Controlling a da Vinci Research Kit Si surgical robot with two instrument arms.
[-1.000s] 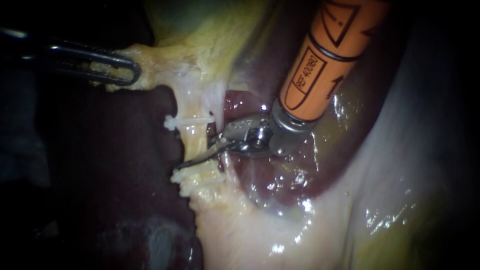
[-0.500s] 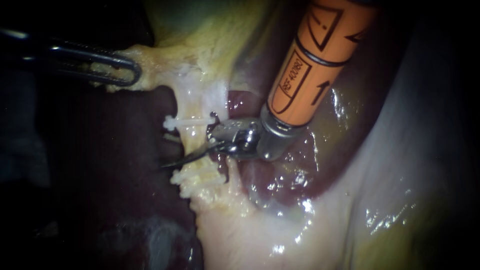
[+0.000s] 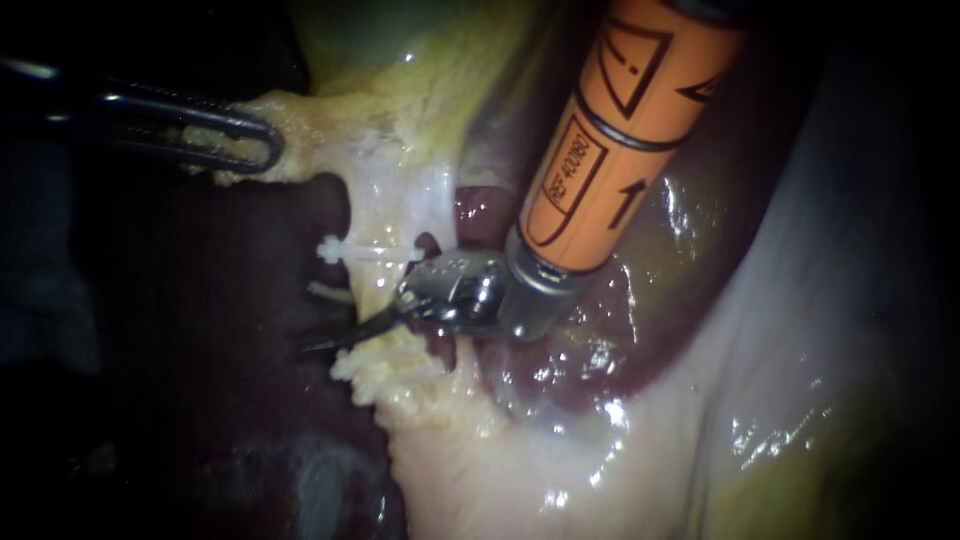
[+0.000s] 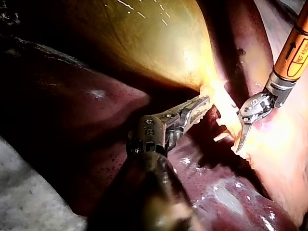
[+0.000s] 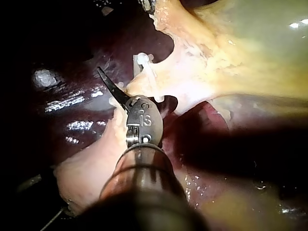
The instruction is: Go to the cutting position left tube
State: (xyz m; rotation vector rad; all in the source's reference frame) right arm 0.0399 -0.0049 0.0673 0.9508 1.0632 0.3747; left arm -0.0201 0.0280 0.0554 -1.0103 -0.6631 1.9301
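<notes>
The only writing is showing on the two instruments (image 3: 350, 331). Black printing is running along the orange sleeve (image 3: 610, 120) of the right one's shaft: a boxed line of letters and digits with outlined signs beside it, appearing in the endoscope view and partly in the left wrist view. In the right wrist view, small stamped characters are sitting on its metal hinge piece (image 5: 143, 115), large enough to make out in part.

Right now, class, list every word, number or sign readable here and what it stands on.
Orange shaft of the right instrument: printed markings, not quoted here.
Metal wrist behind each instrument's tip: stamped marks, likewise not quoted.
Tissue and clip: no text.
</notes>
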